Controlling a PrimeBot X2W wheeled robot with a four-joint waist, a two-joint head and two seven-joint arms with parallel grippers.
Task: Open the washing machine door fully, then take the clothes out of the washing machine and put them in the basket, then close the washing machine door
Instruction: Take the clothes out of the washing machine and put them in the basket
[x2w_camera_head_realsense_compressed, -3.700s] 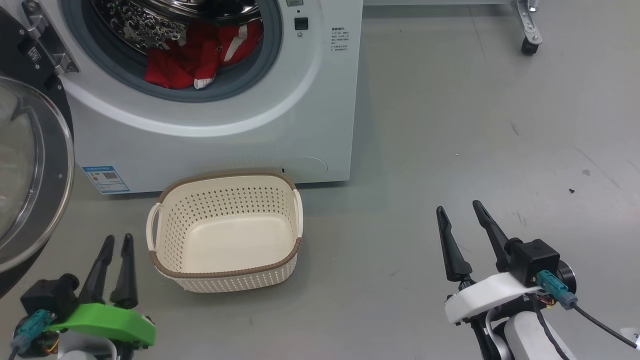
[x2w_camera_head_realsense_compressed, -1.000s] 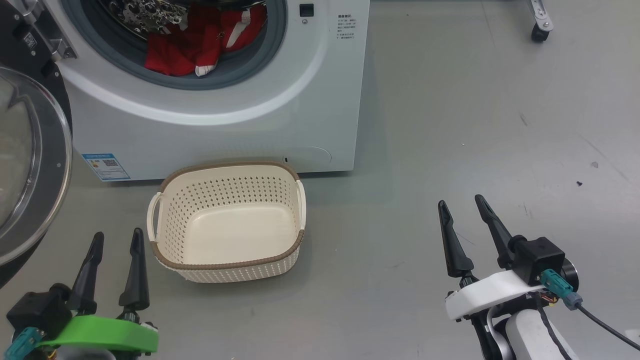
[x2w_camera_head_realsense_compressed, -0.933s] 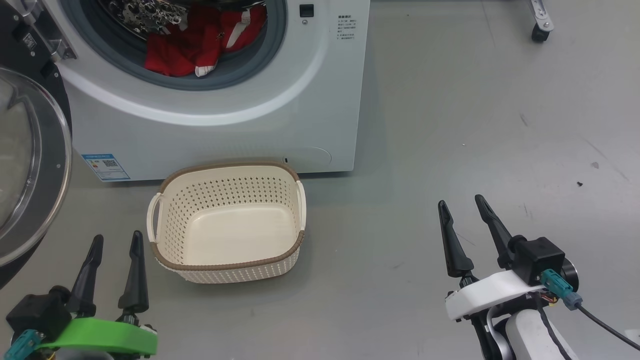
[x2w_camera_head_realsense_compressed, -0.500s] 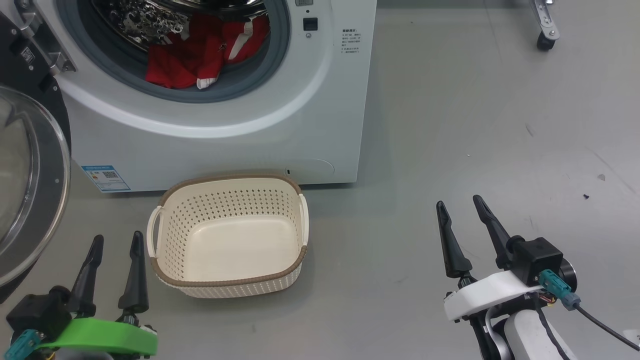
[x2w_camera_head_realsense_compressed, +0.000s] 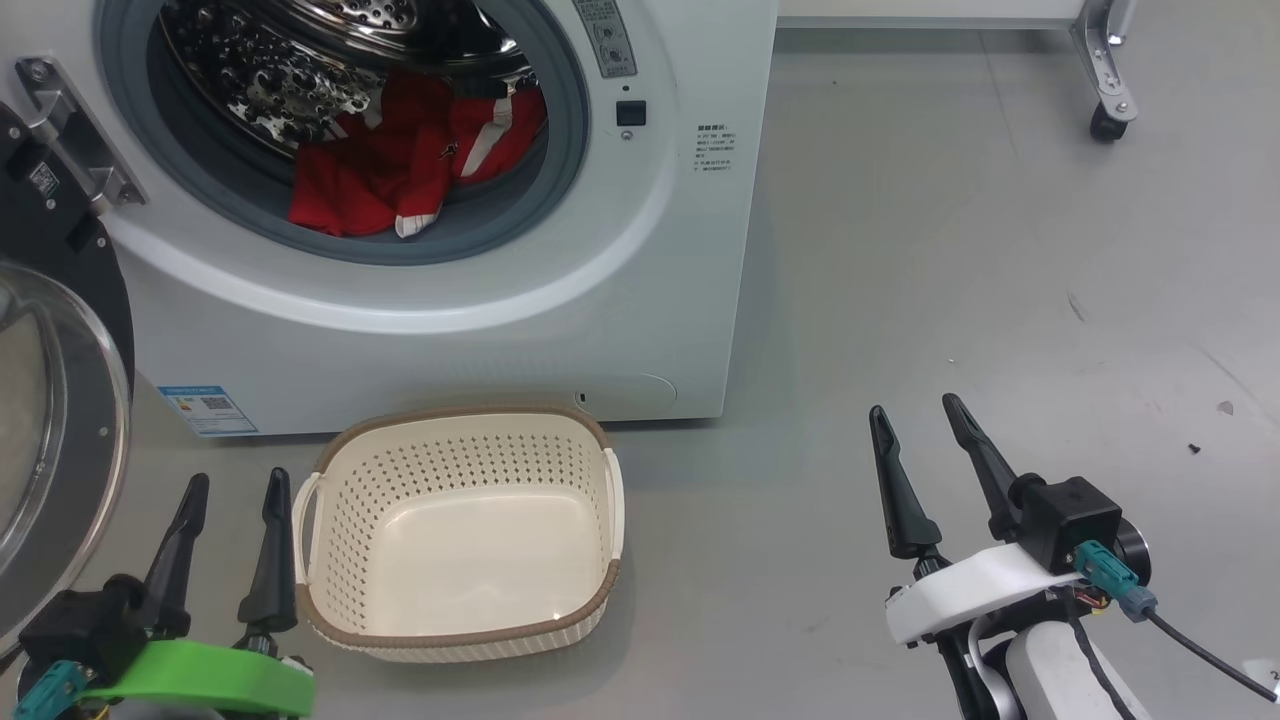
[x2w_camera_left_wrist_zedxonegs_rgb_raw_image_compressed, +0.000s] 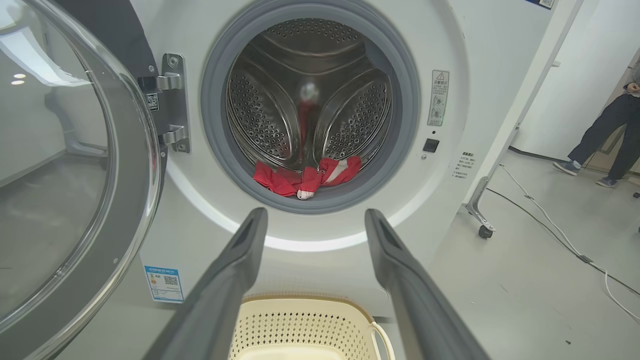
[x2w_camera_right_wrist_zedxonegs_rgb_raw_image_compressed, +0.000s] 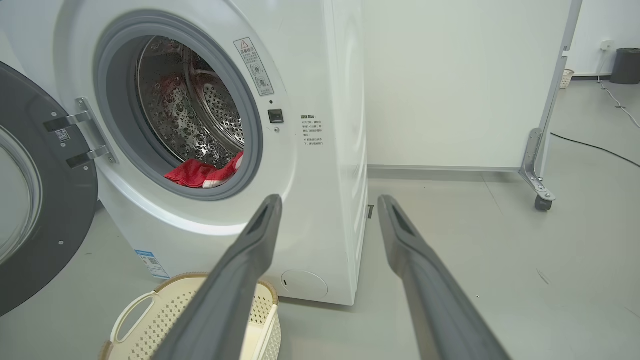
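While the washing machine door (x2w_camera_head_realsense_compressed: 45, 450) stands swung wide on its hinge (x2w_camera_head_realsense_compressed: 75, 130) at the left of the washing machine (x2w_camera_head_realsense_compressed: 450, 340), the steel drum lies open to the front. The clothes (x2w_camera_head_realsense_compressed: 400, 170) are inside the drum, a red heap with white panels lying at the bottom, with the front edge resting against the grey seal. The basket (x2w_camera_head_realsense_compressed: 460, 415) stands upright on the floor just in front of the machine, below the opening, and its cream bottom is in plain sight.

The left gripper (x2w_camera_head_realsense_compressed: 240, 478) sits low, just beside the basket's left handle, with its fingers apart and nothing between them. Whether its nearer finger touches the basket rim cannot be told. In the left wrist view these fingers point toward the drum mouth, and the clothes show in the gap above their tips.

The right gripper (x2w_camera_head_realsense_compressed: 913, 405) is well apart from the basket, over bare floor to its right, with its fingers likewise spread and holding nothing.

A blue label (x2w_camera_head_realsense_compressed: 205, 410) is low on the machine front. A castor (x2w_camera_head_realsense_compressed: 1100, 125) of a wheeled panel stands behind the machine on the right. A person's legs (x2w_camera_left_wrist_zedxonegs_rgb_raw_image_compressed: 600, 145) show at the far right of the left wrist view.
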